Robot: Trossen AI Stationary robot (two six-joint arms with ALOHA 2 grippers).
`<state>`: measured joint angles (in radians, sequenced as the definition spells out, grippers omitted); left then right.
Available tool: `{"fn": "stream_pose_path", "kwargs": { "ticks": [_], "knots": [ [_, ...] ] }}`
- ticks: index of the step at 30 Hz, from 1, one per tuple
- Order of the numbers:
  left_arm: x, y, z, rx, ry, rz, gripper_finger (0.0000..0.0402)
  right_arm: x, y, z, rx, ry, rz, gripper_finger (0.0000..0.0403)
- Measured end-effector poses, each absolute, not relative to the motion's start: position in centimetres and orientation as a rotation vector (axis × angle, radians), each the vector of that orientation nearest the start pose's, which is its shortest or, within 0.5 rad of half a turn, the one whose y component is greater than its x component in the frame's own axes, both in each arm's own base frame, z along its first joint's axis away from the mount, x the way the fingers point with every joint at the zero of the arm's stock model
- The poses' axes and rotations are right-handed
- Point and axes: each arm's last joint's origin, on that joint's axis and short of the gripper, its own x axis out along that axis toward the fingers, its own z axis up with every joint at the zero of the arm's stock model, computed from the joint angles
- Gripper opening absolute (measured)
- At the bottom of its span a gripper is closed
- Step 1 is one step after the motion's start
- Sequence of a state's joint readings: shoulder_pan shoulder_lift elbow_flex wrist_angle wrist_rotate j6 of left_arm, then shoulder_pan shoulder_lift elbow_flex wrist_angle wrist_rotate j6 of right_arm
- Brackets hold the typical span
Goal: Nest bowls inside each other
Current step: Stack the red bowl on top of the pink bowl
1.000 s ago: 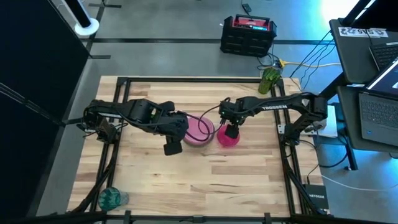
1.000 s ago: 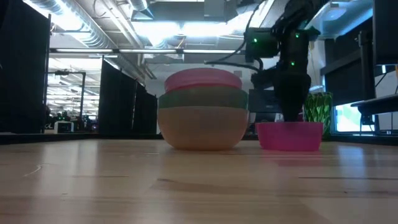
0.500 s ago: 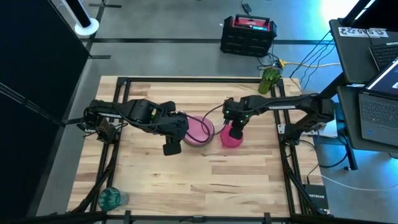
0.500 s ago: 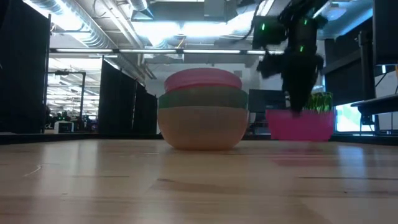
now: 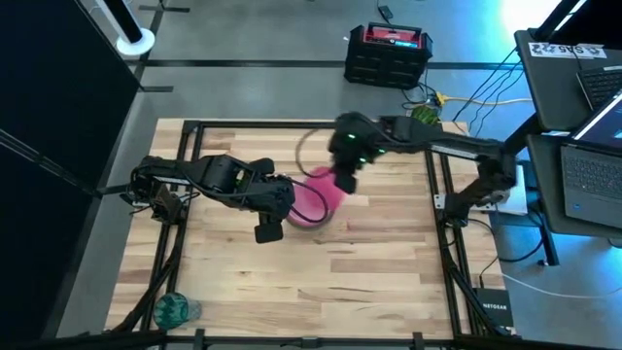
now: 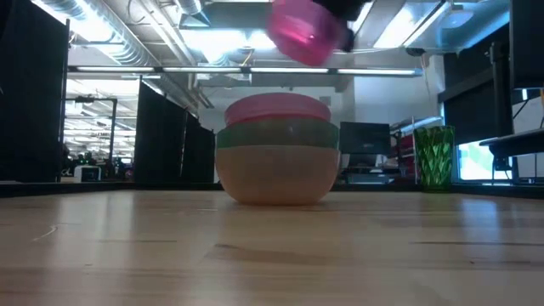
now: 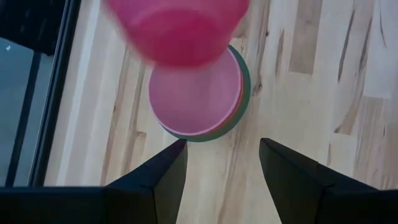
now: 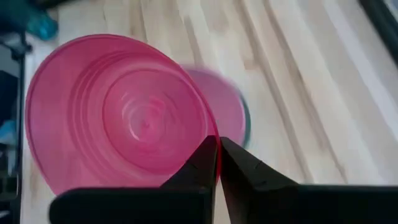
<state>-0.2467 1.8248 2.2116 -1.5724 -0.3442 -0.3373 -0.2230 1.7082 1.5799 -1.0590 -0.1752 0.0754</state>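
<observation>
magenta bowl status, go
Right gripper shut on magenta bowl, airborne above stack. Left gripper open beside stack. Nothing in the way.

"NETGEAR" legible on the small box in the high view, perhaps blurred lettering on the right arm (image 5: 457,148)

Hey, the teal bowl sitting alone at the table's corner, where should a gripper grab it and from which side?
Judging by the high view, the teal bowl is best pinched on its rim from straight above, one finger inside the wall, one outside. It looks small and round, so any rim spot should do; whether it sits upright can't be told.
</observation>
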Motion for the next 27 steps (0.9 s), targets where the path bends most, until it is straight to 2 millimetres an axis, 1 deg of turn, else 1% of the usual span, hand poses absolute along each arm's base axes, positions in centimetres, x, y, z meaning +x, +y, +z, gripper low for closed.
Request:
{"fn": "stream_pose_path", "kwargs": {
  "ticks": [6, 8, 11, 15, 20, 27],
  "knots": [
    [31.9, -7.1, 41.9, 0.040, 1.098, 0.275, 0.0187, 38.6, -8.1, 31.3, 0.282, 1.082, -0.032, 0.0000],
    [31.9, -7.1, 41.9, 0.043, 1.097, 0.271, 0.0187, 39.6, -8.4, 29.6, 0.277, 1.142, -0.021, 0.0000],
    [31.9, -7.1, 41.9, 0.043, 1.098, 0.271, 0.0187, 40.3, -8.5, 27.6, 0.265, 1.208, -0.003, 0.0000],
    [31.9, -7.1, 41.9, 0.044, 1.096, 0.272, 0.0187, 41.1, -8.6, 25.8, 0.273, 1.252, 0.032, 0.0000],
    [31.9, -7.1, 41.9, 0.046, 1.097, 0.271, 0.0187, 41.5, -8.7, 24.7, 0.283, 1.274, 0.048, 0.0002],
    [31.6, -8.7, 41.6, 0.010, 1.123, 0.198, 0.0195, 39.8, -8.3, 27.5, 0.274, 1.252, 0.082, 0.0089]
  ]
}}
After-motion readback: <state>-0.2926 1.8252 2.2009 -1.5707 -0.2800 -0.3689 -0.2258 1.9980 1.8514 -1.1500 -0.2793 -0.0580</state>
